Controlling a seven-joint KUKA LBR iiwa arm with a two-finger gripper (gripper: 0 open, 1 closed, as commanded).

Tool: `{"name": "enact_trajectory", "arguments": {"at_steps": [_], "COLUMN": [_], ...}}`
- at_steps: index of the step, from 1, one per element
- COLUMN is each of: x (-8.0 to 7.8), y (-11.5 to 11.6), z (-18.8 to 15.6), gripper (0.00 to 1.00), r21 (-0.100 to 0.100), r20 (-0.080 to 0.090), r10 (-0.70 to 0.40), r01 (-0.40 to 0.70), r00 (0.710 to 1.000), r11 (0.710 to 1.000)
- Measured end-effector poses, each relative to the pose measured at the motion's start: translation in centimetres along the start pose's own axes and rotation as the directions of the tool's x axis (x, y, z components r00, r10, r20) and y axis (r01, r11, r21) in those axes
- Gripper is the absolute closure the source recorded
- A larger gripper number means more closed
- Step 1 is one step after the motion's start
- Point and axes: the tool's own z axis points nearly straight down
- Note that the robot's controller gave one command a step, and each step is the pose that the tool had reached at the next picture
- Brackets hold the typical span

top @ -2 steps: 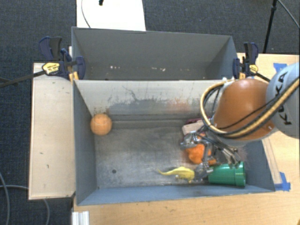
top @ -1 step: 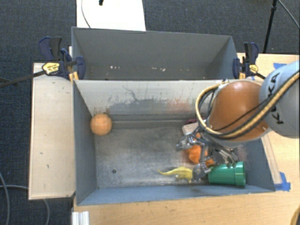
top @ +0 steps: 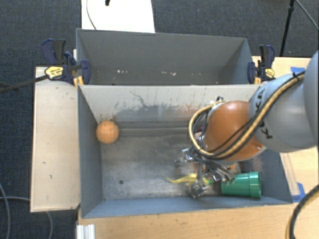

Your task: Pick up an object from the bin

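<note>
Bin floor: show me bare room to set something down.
Bare: left and middle of the bin floor, between the orange ball and the gripper. Crowded: the near right corner, where the gripper, a yellow piece and a green cylinder sit together.

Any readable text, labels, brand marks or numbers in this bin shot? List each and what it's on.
None readable.
The orange ball, green cylinder and bin walls carry no visible lettering.
Dark marks on the arm housing are too blurred to read.

One orange ball [top: 107, 132], one green cylinder [top: 242, 184], one thin yellow curved piece [top: 180, 179] in one grey bin [top: 144, 161].
</note>
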Motion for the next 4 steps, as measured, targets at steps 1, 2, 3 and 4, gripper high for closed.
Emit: {"name": "enact_trajectory", "arguments": {"at_steps": [1, 2, 3, 4], "x": [0.8, 0.8, 1.0, 1.2], "y": [-0.1, -0.1, -0.1, -0.2], "z": [-0.2, -0.2, -0.6, -2.6], "gripper": [1.0, 1.0, 1.0, 1.0], "r21": [-0.004, -0.004, -0.004, -0.001], "r20": [-0.005, -0.005, -0.011, -0.02], "r10": [0.28, 0.28, 0.28, 0.281], "r01": [-0.28, -0.28, -0.28, -0.281], "r00": [0.96, 0.96, 0.96, 0.959], "r11": [0.96, 0.96, 0.96, 0.96]}}
